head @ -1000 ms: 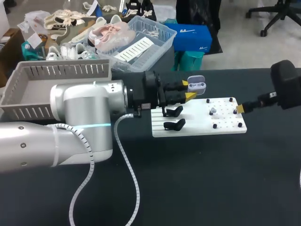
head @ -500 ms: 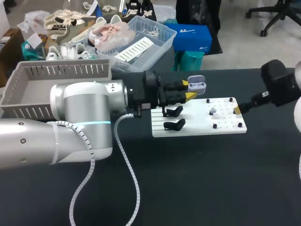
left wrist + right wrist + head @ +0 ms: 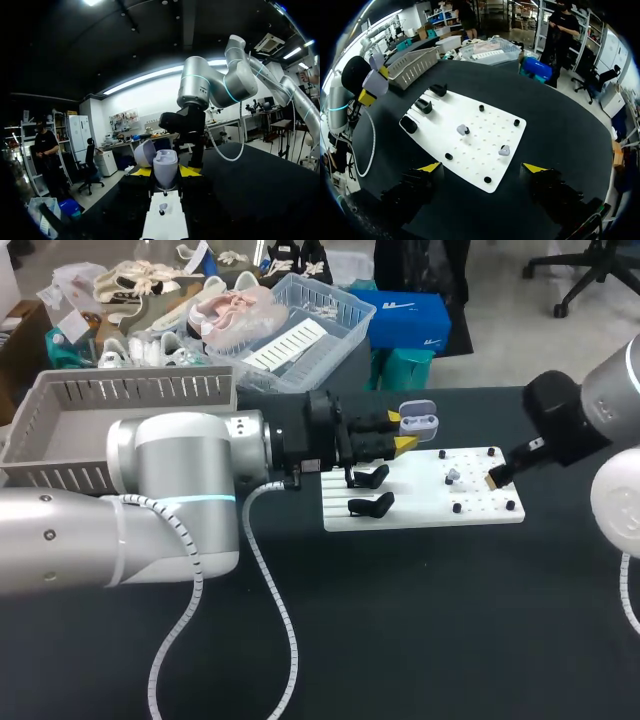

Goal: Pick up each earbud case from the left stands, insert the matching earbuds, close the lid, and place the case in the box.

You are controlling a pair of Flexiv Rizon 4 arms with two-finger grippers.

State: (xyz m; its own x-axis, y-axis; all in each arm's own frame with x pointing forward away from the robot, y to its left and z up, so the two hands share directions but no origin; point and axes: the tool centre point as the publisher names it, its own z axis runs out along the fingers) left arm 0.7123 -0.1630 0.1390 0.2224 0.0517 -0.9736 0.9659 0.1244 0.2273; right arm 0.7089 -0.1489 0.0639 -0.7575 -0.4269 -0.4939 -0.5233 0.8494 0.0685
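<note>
The left fingers were closed on the earbud case, one yellow tip against each side of its lilac body. The case sat upright in that grip with its lid tipped open. From the head camera I saw those fingers holding the case up off the tabletop, over the middle of the far edge of the white board. The right fingers were spread wide and held nothing. They hung over one end of the board, with the yellow tips well apart and clear of it. Ahead of them, two small pale earbuds sat on the board among the black pegs, one near its middle, the other closer to the fingers. From the head camera I made out only one earbud for certain, with one right fingertip just beside it, near the board's right end. Three black stands stood in a row along the far end of the board in the right wrist camera. Overhead, two of them showed just below the left fingers. The grey slotted box stood at the far left of the tabletop, beyond my left arm. I could not see its floor past the arm
</note>
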